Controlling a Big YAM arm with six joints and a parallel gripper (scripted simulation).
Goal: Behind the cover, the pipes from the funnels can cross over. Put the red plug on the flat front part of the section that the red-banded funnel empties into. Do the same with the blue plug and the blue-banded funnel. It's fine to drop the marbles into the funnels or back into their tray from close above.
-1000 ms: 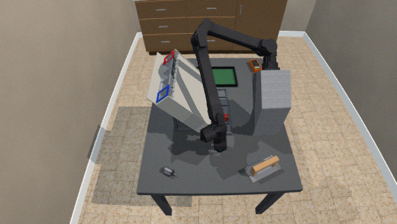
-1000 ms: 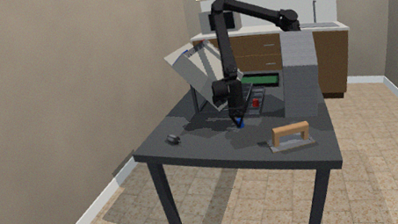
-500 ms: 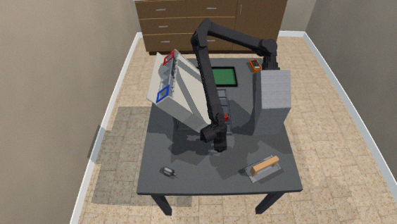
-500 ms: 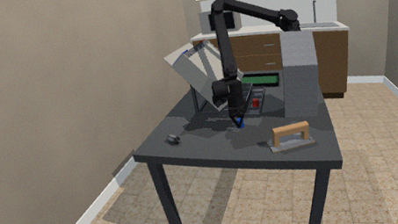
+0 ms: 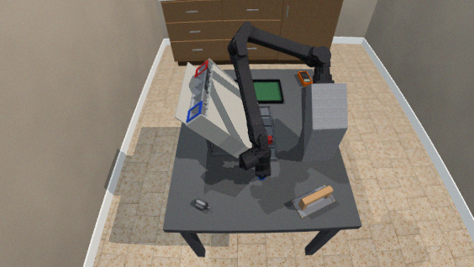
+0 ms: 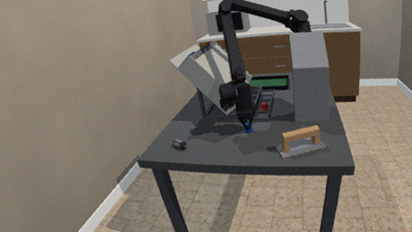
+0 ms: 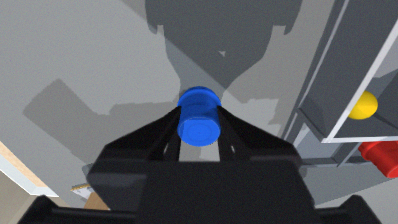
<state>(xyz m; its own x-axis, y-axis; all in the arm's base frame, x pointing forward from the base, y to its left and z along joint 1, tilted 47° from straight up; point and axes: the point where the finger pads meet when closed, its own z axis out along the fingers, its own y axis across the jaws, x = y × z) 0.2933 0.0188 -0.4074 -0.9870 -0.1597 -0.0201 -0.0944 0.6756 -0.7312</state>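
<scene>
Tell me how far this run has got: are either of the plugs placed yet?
Done: the red plug already sits by a section holding a yellow marble; whether that section is the right one cannot be told. In hand: the gripper is shut on the blue plug, which stands on the table. Left: carrying the blue plug to the front of the blue-banded funnel's section.

We see the blue plug (image 7: 198, 121), a short round stepped cylinder, standing upright on the table with the gripper (image 7: 199, 131) closed on its sides. The red plug (image 7: 381, 157) stands in the sectioned tray to the gripper's right, close by. A yellow marble (image 7: 363, 105) lies in a white-rimmed section just beyond the red plug. The red-banded funnel (image 5: 202, 68) and blue-banded funnel (image 5: 194, 112) sit atop the slanted cover, well above the gripper.
</scene>
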